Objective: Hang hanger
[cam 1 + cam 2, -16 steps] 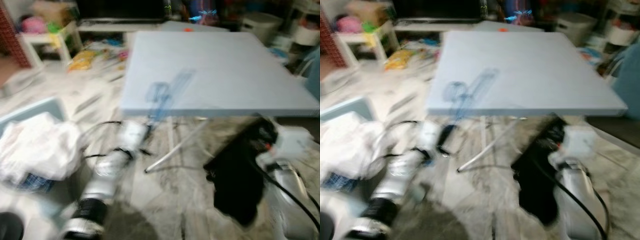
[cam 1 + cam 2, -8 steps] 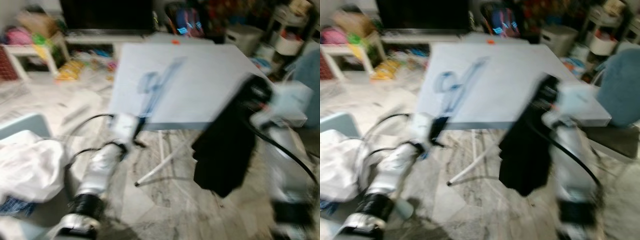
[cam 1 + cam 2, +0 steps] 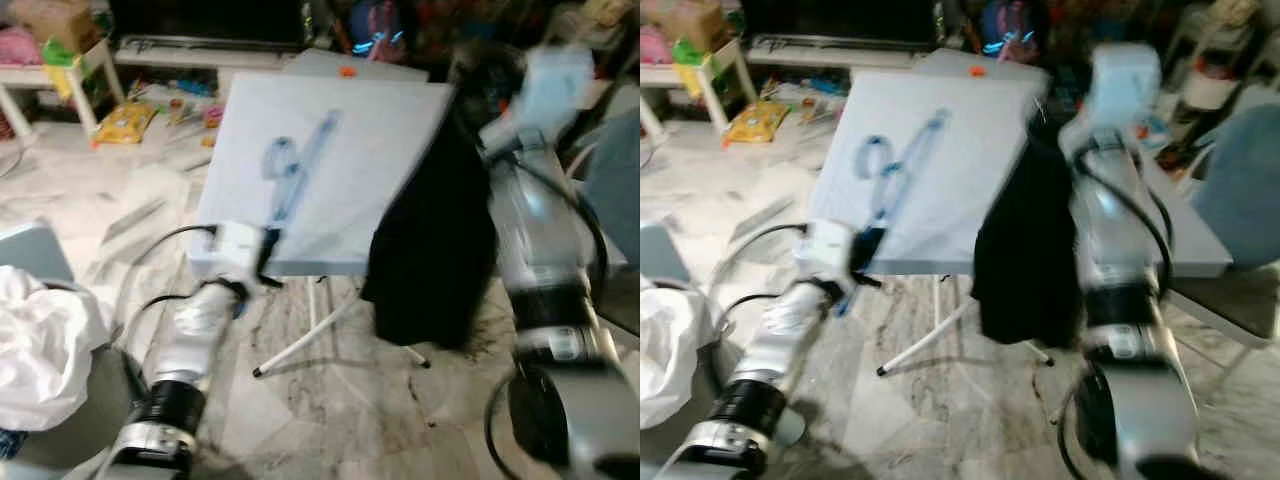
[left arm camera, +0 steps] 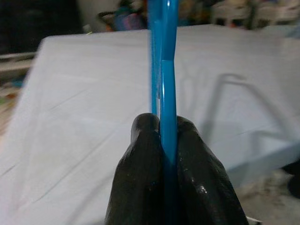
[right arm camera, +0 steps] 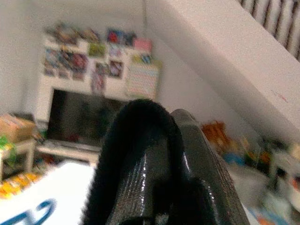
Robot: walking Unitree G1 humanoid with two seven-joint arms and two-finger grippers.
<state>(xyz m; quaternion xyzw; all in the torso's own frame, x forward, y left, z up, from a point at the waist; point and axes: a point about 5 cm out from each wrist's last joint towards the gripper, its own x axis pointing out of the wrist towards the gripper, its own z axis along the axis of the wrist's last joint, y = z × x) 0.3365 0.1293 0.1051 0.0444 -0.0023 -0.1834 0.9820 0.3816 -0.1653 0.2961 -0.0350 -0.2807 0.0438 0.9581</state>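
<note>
Cluttered living-room floor surrounds a pale blue folding table (image 3: 400, 150), its top reaching away from both arms. The left gripper (image 4: 164, 140) is closed tight on the blue hanger (image 3: 295, 175) — the bar is pinched between the two black fingers (image 4: 140, 164), and the rest of the hanger runs forward from the fingertips and is held above the tabletop. It looks like thin, stiff plastic: light, smooth and probably a bit slippery, so a hold on the straight bar, as here, seems sounder than one on the curved hook at the side.

The right gripper (image 5: 159, 154) is raised high over the table's near corner, its fingers pressed together on a black garment (image 3: 435, 240). The cloth hangs limp below it, draping past the table edge — soft, floppy, likely to swing.
</note>
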